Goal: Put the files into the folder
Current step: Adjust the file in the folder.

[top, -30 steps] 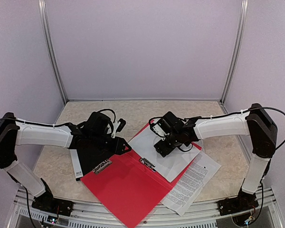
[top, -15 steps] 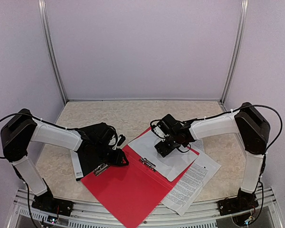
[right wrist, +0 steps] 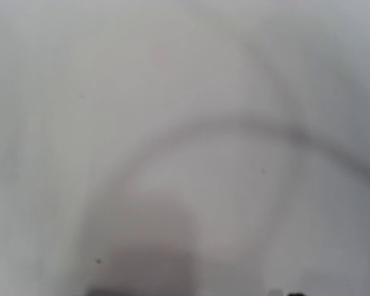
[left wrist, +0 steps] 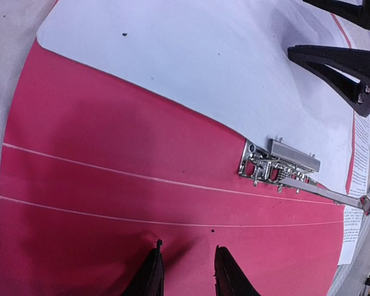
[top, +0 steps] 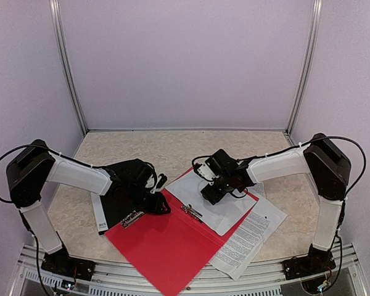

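The red folder lies open, with a metal clip on its spine. A nearly blank white sheet lies on its right half. A printed sheet lies partly under it at the right. My left gripper is low over the folder's left flap; in the left wrist view its fingers stand a little apart with nothing between them, over the red folder. My right gripper rests on the white sheet, fingers spread. The right wrist view shows only blurred white paper.
A black board with a white label strip and its own clip lies under my left arm. The folder's near corner overhangs the table's front edge. The enclosure walls stand behind and at both sides.
My left arm has dropped lower and settled its gripper onto the folder's left flap. My right gripper has stayed nearly in place on the white sheet.
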You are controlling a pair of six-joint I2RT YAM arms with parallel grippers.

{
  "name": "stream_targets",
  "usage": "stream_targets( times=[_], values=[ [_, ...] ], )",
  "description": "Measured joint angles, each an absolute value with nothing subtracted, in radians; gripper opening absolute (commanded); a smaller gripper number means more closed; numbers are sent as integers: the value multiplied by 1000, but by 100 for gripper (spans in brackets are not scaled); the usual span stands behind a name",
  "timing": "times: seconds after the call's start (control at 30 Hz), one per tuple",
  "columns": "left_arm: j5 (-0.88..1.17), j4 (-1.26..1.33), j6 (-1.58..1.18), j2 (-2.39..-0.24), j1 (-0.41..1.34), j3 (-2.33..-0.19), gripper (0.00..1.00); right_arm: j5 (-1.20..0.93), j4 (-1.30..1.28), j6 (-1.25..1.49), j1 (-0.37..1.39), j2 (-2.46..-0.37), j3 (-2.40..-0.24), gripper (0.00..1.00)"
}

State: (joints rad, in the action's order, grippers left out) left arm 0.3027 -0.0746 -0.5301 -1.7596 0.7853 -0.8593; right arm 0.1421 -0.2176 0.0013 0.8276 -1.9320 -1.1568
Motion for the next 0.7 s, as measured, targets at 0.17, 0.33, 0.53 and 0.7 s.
stream_targets(
  times=[0.17,0.33,0.53,0.7],
  values=[
    [297,-75,-526,-1760,786,-858,26,131,-202,-49,824,-1928,-1149,69],
    [289,-75,-523,-1760,787,-857,24,123,-205,-88,824,-1924,-1149,68],
    [280,-69,-519,-1758,788,-852,24,108,-234,-134,823,-1914,-1149,68],
    [276,-68,-517,-1758,789,-852,24,74,-252,-160,820,-1907,-1148,68]
  ],
)
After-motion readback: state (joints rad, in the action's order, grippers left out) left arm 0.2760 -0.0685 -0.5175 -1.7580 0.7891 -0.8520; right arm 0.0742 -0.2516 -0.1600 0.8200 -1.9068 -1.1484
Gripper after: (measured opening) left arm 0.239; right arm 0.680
